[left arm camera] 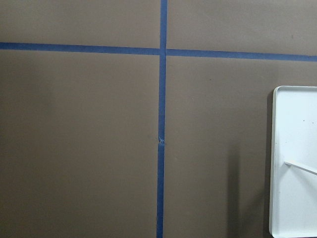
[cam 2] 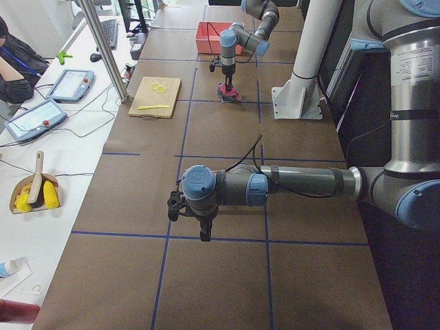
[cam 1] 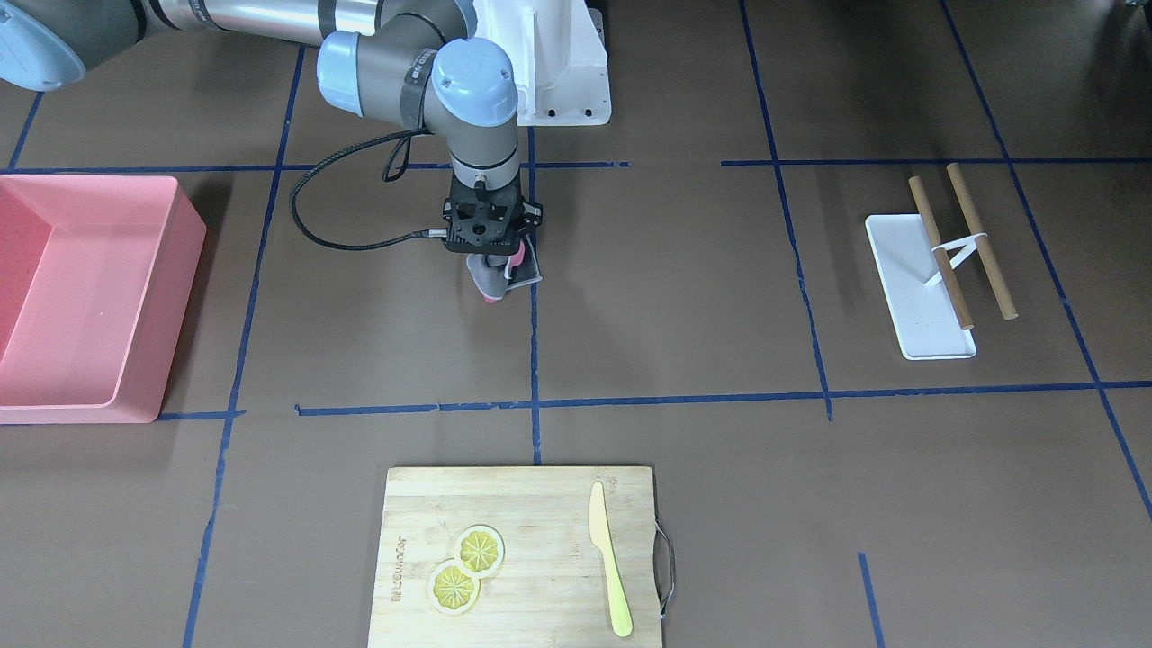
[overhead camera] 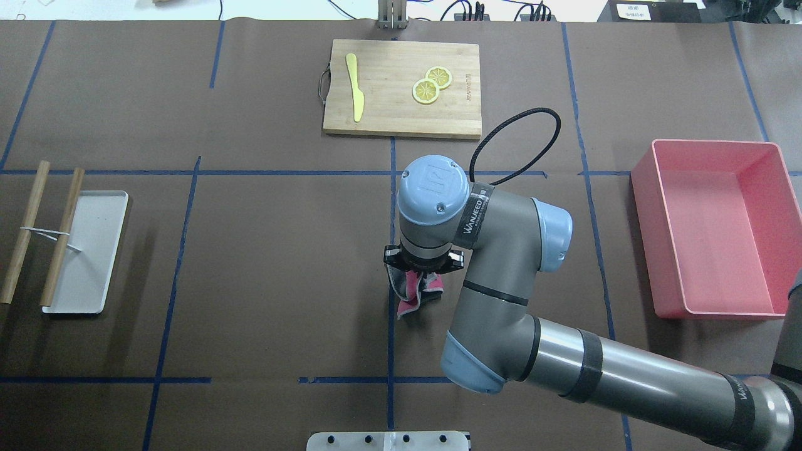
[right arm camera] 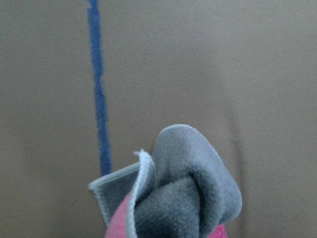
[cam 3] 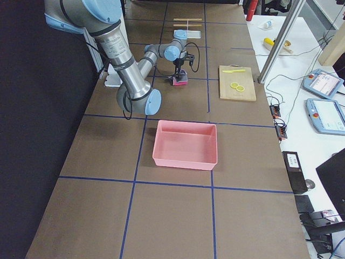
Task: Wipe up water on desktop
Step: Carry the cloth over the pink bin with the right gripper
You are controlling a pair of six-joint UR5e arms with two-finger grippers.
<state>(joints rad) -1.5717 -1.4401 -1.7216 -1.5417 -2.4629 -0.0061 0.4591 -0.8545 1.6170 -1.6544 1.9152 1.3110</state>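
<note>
From the front-facing camera, the right gripper [cam 1: 498, 270] points straight down near the middle of the desktop [cam 1: 702, 297], its fingers clamped on a bunched grey and pink cloth [cam 1: 490, 286] whose lower end meets the brown surface just beside a blue tape line [cam 1: 534, 360]. A pink bin [cam 1: 171, 270] sits well apart at that view's left. A bamboo cutting board [cam 1: 540, 513] with two lemon slices [cam 1: 466, 567] and a yellow knife [cam 1: 610, 562] lies at the near edge, and a white tray [cam 1: 909, 288] crossed by two tied sticks [cam 1: 981, 243] lies at the right. The overhead view shows the right arm's wrist directly over the cloth, hiding the fingers. In the left side view, the left gripper [cam 2: 204, 232] hangs over bare desktop near a tape crossing, and whether its fingers are apart or together cannot be told. The right side view shows the cloth under the far end of the right arm. The left wrist camera sees only taped desktop and the tray's edge. The right wrist camera shows the cloth's grey fold bulging up beside the tape line.
</note>
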